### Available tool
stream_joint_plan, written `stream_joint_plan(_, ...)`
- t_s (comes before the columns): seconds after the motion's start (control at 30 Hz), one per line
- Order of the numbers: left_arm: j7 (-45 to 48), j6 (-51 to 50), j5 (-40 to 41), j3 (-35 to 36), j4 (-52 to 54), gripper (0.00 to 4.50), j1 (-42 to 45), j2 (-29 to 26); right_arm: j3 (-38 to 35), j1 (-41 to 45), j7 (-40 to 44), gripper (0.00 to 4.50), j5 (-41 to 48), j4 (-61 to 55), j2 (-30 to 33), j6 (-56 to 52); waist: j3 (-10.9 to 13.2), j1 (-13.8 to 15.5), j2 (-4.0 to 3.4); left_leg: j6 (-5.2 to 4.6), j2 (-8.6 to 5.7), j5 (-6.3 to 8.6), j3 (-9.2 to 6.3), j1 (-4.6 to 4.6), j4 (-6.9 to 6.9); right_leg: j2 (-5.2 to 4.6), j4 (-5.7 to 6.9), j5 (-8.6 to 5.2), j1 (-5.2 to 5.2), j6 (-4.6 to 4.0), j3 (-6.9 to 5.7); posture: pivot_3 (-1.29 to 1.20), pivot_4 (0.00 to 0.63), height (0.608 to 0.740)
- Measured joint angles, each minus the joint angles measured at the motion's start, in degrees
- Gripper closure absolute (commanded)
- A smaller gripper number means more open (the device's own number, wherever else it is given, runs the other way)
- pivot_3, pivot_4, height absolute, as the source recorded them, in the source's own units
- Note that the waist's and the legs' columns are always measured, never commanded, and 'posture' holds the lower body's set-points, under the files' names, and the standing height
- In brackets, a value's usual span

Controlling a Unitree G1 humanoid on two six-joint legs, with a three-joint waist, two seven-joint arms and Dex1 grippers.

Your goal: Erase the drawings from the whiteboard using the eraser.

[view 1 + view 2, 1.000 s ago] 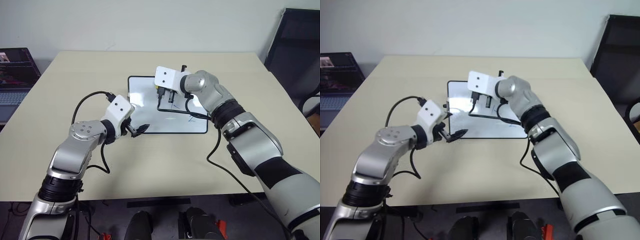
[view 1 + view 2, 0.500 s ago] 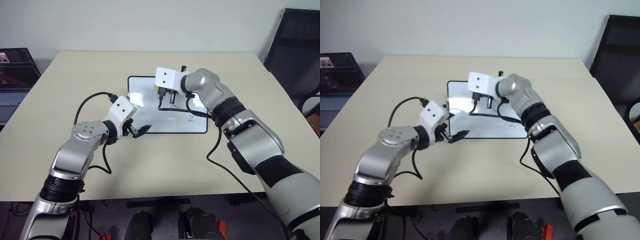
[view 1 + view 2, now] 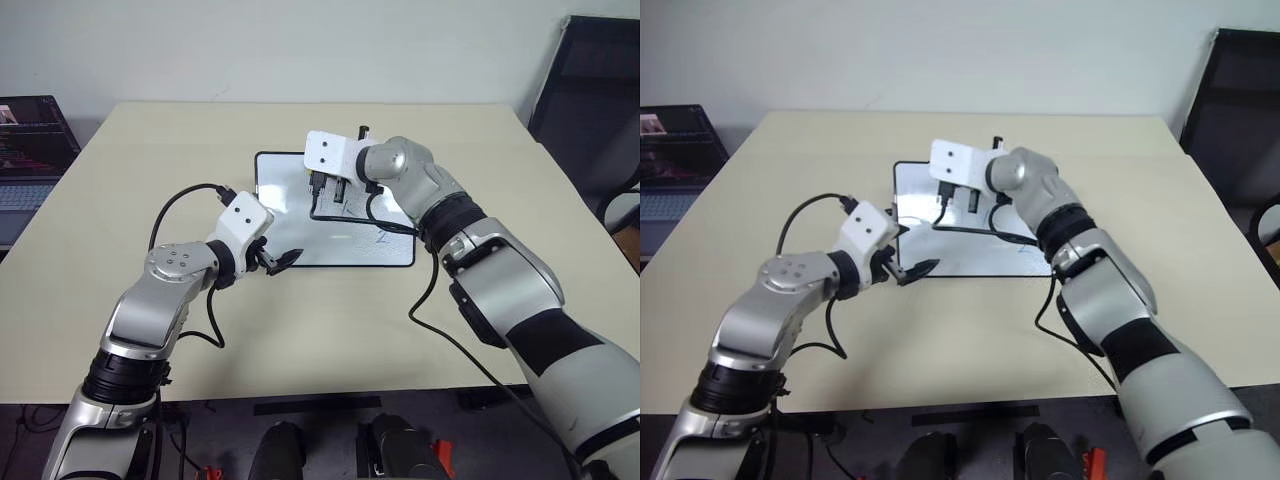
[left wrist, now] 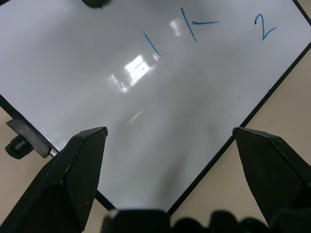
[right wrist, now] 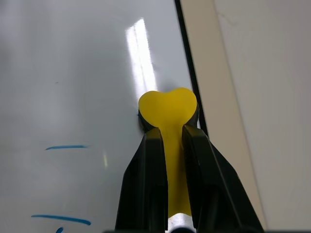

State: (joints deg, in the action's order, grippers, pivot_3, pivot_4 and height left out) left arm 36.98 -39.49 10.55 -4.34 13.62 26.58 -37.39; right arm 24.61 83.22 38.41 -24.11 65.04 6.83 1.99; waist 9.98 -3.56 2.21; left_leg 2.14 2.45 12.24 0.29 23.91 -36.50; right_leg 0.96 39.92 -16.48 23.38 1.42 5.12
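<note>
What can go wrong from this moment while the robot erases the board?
1. The eraser, pinched in the right gripper, sits close to the whiteboard's black frame; a stroke that way may slip off onto the table.
2. The blue drawings, including the "2", lie away from the eraser, so they may be missed.
3. The left gripper hangs open over the board corner without holding it, so the board may slide under wiping.
</note>
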Motion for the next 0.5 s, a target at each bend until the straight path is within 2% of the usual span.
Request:
stream_joint_plan(0.13, 0.0, 0.3, -0.1, 0.0, 0.0, 0.0, 0.0, 0.0, 1.1, -0.7, 2.6, 4.33, -0.5, -0.9, 0.0, 0.3, 0.0, 0.0, 0.0, 0.0, 0.0, 0.0, -0.02, -0.01, -0.02, 0.0, 0.04, 0.0, -0.01, 0.0, -0.01, 0.0, 0.15, 0.74)
stream_joint_plan(0.33, 0.1, 1.2, -0.2, 0.0, -0.2, 0.0, 0.0, 0.0, 0.2, -0.6, -7.8, 4.33, -1.6, -0.1, 0.8, 1.5, 0.0, 0.0, 0.0, 0.0, 0.0, 0.0, -0.02, 0.0, -0.07, -0.01, 0.06, 0.0, -0.01, 0.0, 0.0, 0.0, 0.15, 0.74)
stream_joint_plan(0.5, 0.2, 1.2, -0.3, -0.1, -0.6, 0.0, 0.0, 0.0, 0.0, -0.5, -8.5, 4.33, -1.8, 0.0, 1.3, 2.3, 0.0, 0.0, 0.0, 0.0, 0.0, 0.0, -0.01, 0.0, -0.03, -0.01, 0.04, 0.0, 0.0, 0.0, 0.01, 0.0, 0.15, 0.74)
